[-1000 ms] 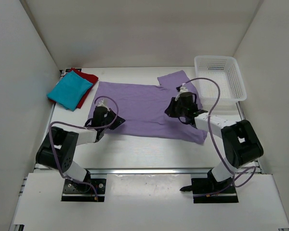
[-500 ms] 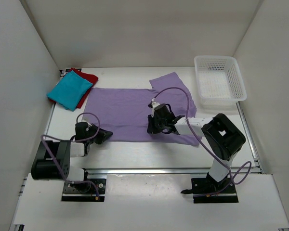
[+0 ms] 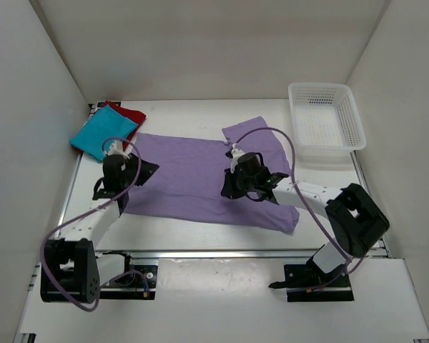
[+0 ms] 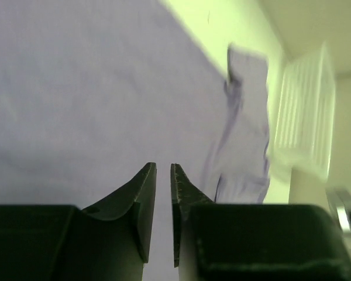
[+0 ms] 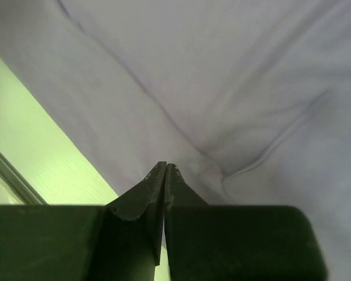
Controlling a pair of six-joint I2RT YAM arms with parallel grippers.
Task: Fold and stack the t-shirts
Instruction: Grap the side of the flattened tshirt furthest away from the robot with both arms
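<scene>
The lavender t-shirt (image 3: 193, 171) lies spread flat across the middle of the table. It also fills the left wrist view (image 4: 76, 88) and the right wrist view (image 5: 234, 76). My left gripper (image 3: 143, 170) sits at its left edge, and its jaws (image 4: 162, 167) stand a narrow gap apart with nothing between them. My right gripper (image 3: 232, 187) is above the shirt's middle. It is shut (image 5: 165, 165), and creases in the cloth run to its tips. The teal t-shirt (image 3: 99, 136) lies folded on the red t-shirt (image 3: 131, 114) at the far left.
A white mesh basket (image 3: 325, 121) stands at the far right corner, with the lavender shirt's sleeve (image 3: 254, 132) just left of it. White walls close in the table on three sides. A metal rail (image 3: 222, 252) runs along the near edge.
My left arm has risen at the shirt's left side and its jaws have parted. The right gripper shifted left, and the shirt's near right corner stretched out.
</scene>
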